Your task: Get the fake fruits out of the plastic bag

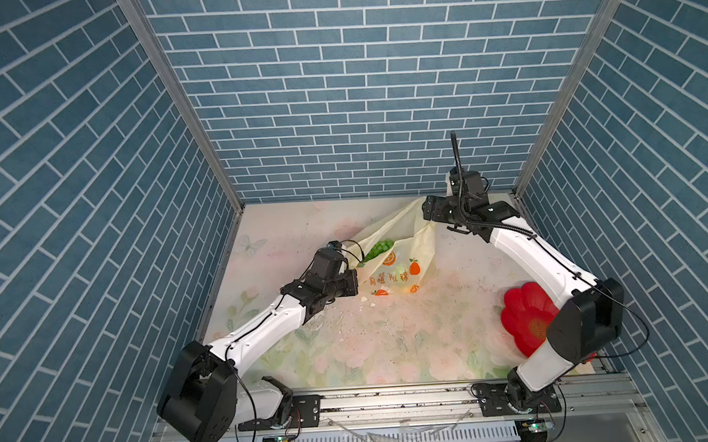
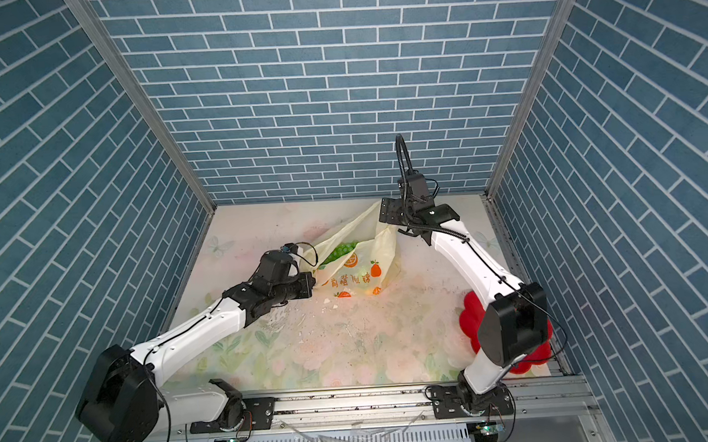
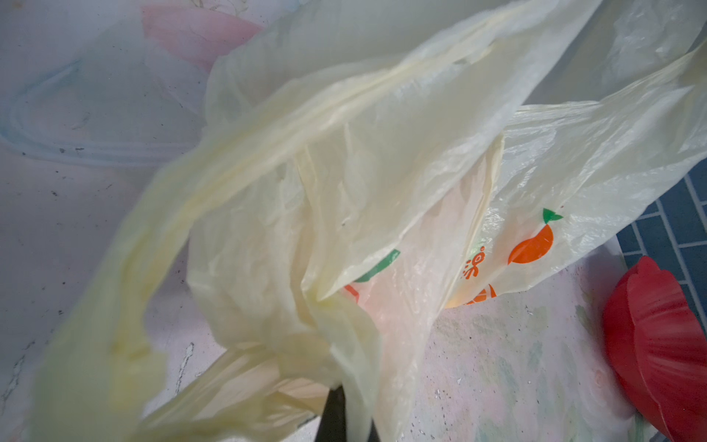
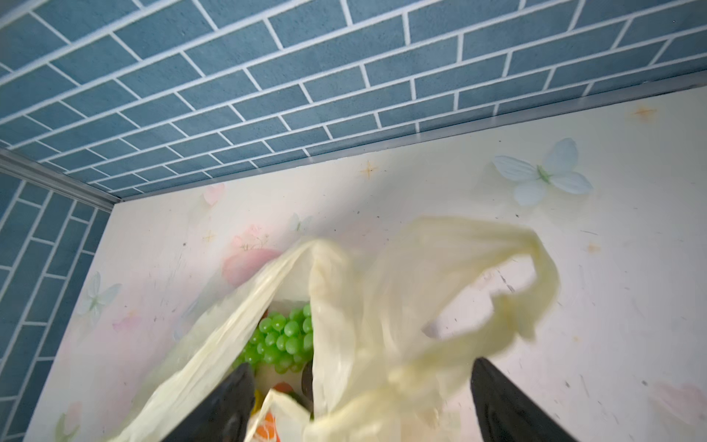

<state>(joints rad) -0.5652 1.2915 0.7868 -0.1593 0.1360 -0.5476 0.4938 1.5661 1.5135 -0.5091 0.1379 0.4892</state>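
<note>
The plastic bag (image 1: 399, 238) (image 2: 376, 250) lies open on the floral table near the back, cream-yellow with orange fruit prints. A green grape bunch (image 1: 380, 247) (image 2: 341, 250) (image 4: 285, 336) shows in its mouth, with small dark, red and yellow bits of other fake fruits beneath it. My left gripper (image 1: 358, 271) (image 3: 338, 398) is shut on the bag's near-left edge; the plastic (image 3: 382, 153) bunches over its dark fingers. My right gripper (image 1: 424, 212) (image 4: 359, 402) stands open at the bag's far-right corner. A blurred loop handle (image 4: 497, 275) hangs loose between its spread jaws.
A red flower-shaped plate (image 1: 523, 317) (image 2: 469, 315) (image 3: 665, 352) lies at the front right, partly under my right arm. Blue brick walls close the back and both sides. White flecks are scattered over the table in front of the bag.
</note>
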